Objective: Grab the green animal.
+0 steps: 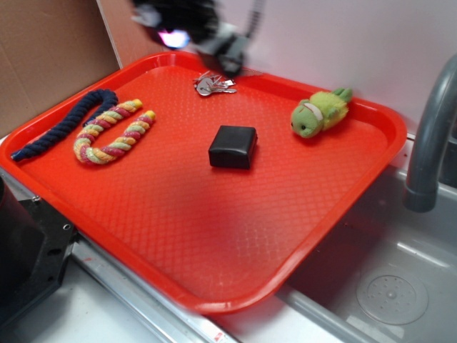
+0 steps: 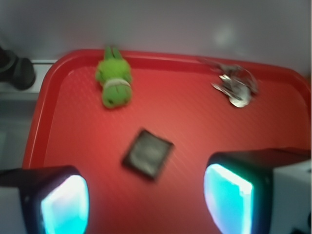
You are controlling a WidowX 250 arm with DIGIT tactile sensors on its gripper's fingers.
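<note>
Green animal (image 1: 320, 113) soft, light, squashy plush; lies near tray (image 1: 214, 286) far rim. Grip across mid-body. Gripper (image 2: 146, 202) jaws wide, empty.

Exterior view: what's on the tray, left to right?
Dark blue rope → pink-yellow-green braided rope → keys → black box → green animal. All lie on the red tray. The gripper, blurred, hangs above the keys at the tray's far edge.
</note>
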